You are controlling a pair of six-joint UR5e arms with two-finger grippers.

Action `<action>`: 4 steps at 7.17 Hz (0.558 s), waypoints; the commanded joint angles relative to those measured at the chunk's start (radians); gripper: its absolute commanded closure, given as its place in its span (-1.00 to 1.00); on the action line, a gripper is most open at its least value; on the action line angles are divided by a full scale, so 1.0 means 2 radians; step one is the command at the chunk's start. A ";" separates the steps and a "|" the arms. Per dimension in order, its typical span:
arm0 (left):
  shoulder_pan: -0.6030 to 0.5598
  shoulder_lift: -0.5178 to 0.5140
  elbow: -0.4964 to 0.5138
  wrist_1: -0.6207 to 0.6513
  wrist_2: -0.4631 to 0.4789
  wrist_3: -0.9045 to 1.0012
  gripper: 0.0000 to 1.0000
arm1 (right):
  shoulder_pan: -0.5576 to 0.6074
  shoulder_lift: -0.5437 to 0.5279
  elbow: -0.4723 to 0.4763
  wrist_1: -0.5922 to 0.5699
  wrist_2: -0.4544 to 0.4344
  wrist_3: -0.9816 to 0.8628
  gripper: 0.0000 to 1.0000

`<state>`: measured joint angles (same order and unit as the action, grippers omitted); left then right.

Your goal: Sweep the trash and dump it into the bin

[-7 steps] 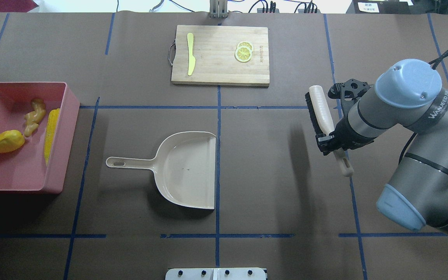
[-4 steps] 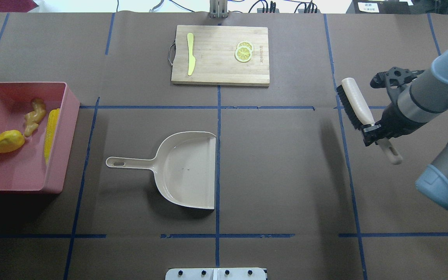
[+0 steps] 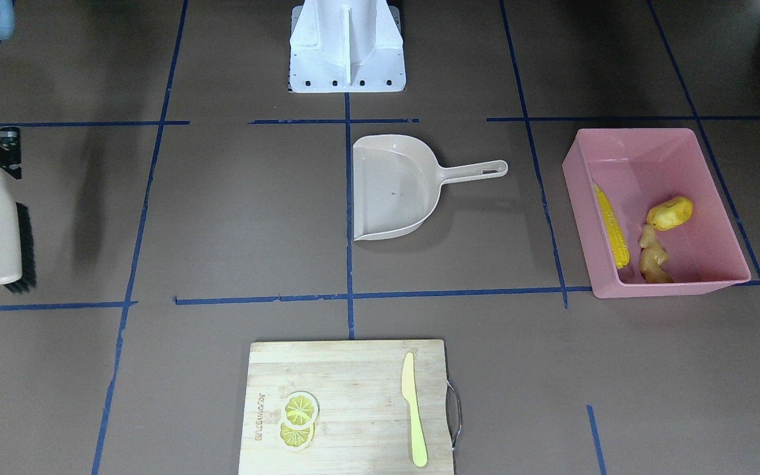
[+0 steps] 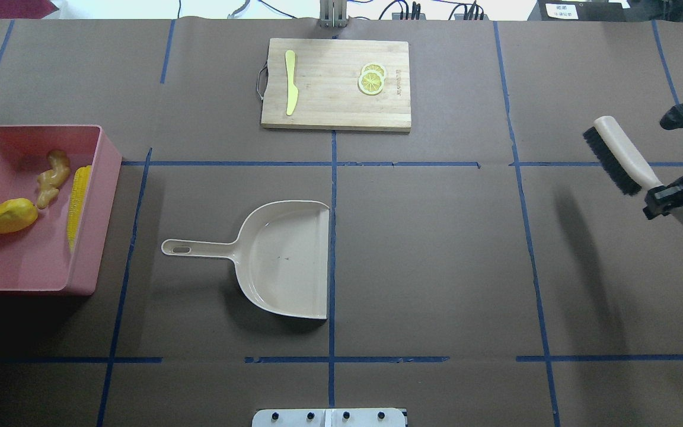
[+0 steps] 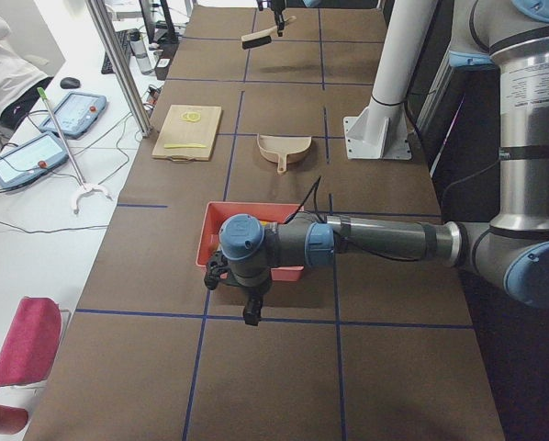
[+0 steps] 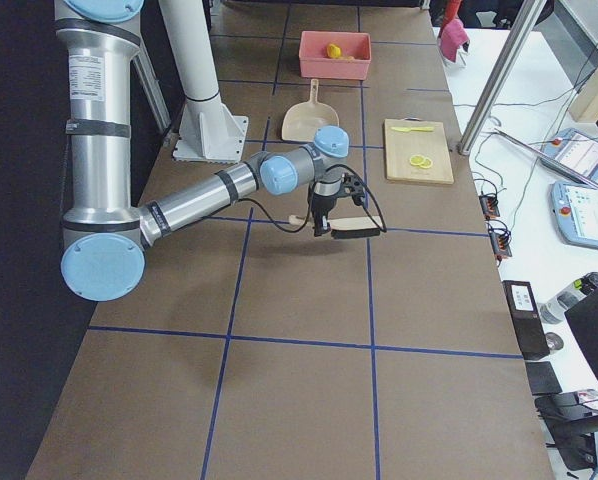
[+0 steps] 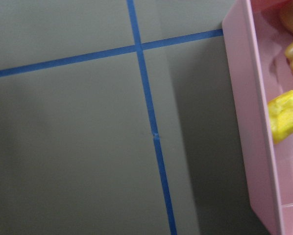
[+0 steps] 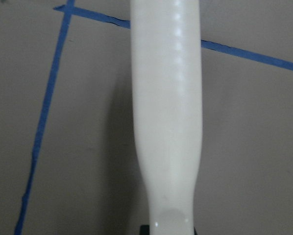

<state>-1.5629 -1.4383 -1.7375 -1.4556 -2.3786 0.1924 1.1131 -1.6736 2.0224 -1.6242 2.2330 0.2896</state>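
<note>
I have the bin (image 4: 107, 178) at the robot's left, holding corn cob (image 4: 79, 201), potato-like piece (image 4: 9, 215) and ginger root (image 4: 52, 177); dustpan (image 4: 282, 261) centre, cutting board (image 4: 329, 101) beyond, brush (image 4: 620, 155) far right.

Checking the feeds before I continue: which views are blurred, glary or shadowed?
Left wrist view: soft, the bin wall and tape lines blurred. Right wrist view: the brush handle fills the centre, bright spots along it. Overhead view: sharp, a brush shadow on the table, a dark one at the bin's near side.
</note>
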 commanded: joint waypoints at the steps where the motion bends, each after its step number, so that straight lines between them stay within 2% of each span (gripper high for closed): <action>1: -0.002 0.007 -0.002 0.001 -0.003 0.000 -1.00 | 0.032 -0.069 -0.004 0.012 0.002 -0.045 1.00; 2: -0.005 0.010 -0.003 -0.012 0.003 0.001 -1.00 | 0.033 -0.087 -0.012 0.043 0.012 -0.035 1.00; 4: -0.005 0.010 -0.006 -0.017 0.004 0.000 -1.00 | 0.033 -0.103 -0.022 0.134 0.016 0.079 1.00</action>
<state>-1.5737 -1.4172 -1.7491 -1.4835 -2.3723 0.1933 1.1777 -1.8509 1.9949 -1.4734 2.2586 0.3244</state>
